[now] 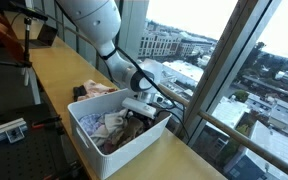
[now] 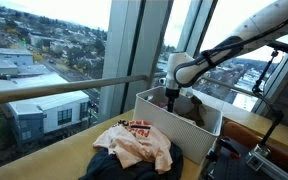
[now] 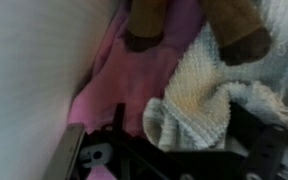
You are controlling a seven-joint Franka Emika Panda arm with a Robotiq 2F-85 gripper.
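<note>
1. Looking at both exterior views, you have the tool (image 1: 142,108) lowered into the white bin (image 1: 84,130), which stands on the wooden tabletop (image 1: 54,70) beside the window (image 2: 134,40).
2. Your tool's fingers stand spread apart, and nothing is pinched between them.
3. Nearest the tool, the wrist view shows a pink cloth (image 3: 134,80) lying against the bin's white wall, with a white knitted cloth (image 3: 199,95) folded up just beside it and touching it.
4. Above those two in the wrist view sit two brown shapes (image 3: 234,25) with darker tips. They look like the legs of a stuffed toy.
5. In an exterior view, the bin is packed with mixed laundry: pale and dark fabrics fill the middle under the tool.
6. Outside the bin, a peach shirt (image 2: 139,140) with a red print lies crumpled on the tabletop, resting on a dark garment (image 2: 109,168). Both are near the bin's wall but apart from your tool.
</note>
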